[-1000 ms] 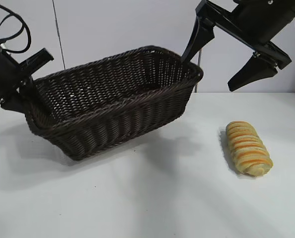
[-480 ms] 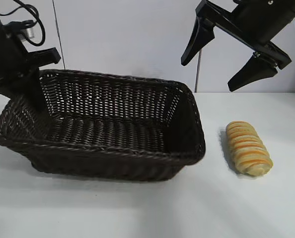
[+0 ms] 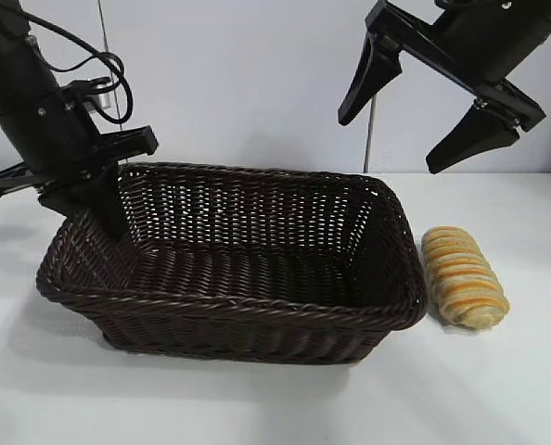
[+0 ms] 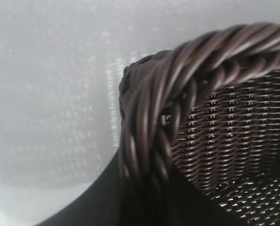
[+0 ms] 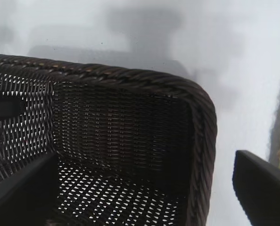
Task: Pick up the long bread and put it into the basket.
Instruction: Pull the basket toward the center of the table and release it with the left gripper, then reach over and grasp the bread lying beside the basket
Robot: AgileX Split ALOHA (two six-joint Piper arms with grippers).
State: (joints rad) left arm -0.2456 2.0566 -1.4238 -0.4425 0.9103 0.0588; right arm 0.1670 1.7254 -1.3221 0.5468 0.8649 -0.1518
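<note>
Wicker basket (image 3: pixel 229 320) is set flat on the white bench (image 3: pixel 275 408). Its left rim is pinched by the left end effector (image 3: pixel 104 209). The long bread (image 3: pixel 463 277) is found on the bench just beside the basket's right end. The right end effector (image 3: pixel 415 120) is held spread wide above that end.

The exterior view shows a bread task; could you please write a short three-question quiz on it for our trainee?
1. True or false: the long bread lies inside the basket.
2. Which gripper is shut on the basket's rim: A) left gripper, B) right gripper?
3. Fill in: the right gripper's jaws stand ____.

Key: 1 false, the bread lies on the table beside the basket. 2 A. 3 open, above the basket's right end.
</note>
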